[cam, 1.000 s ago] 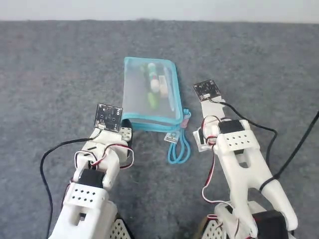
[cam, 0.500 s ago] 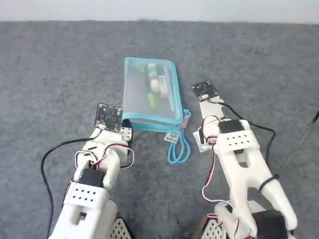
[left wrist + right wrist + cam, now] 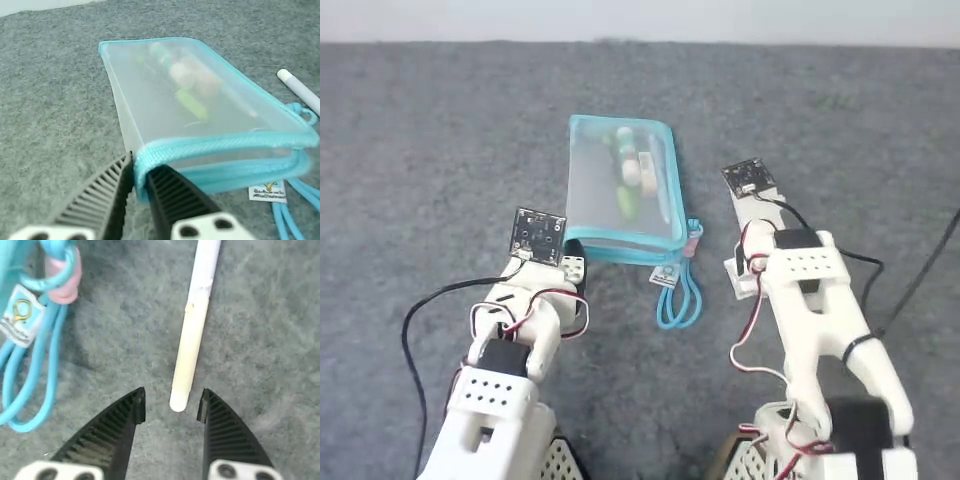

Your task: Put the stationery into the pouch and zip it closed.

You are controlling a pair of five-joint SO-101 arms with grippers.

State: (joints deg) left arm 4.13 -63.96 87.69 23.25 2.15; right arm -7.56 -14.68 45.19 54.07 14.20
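A translucent pouch (image 3: 620, 190) with turquoise trim lies flat on the grey carpet, with green and white stationery (image 3: 630, 175) inside it. My left gripper (image 3: 140, 172) is shut on the trim at the pouch's near left corner (image 3: 575, 262). A white pen (image 3: 195, 325) lies on the carpet to the right of the pouch, and its tip also shows in the left wrist view (image 3: 300, 90). My right gripper (image 3: 170, 402) is open just above the pen, one fingertip on each side of its near end. The right arm (image 3: 800, 270) hides the pen from above.
A blue cord loop (image 3: 678, 295) with a pink bead and a small white tag (image 3: 665, 275) trails from the pouch's near right corner. It lies clear of the pen (image 3: 30, 365). Bare carpet surrounds the pouch, and a pale wall runs along the far edge.
The right arm has shifted to the right, away from the pouch and cord. The left arm and the pouch have not moved.
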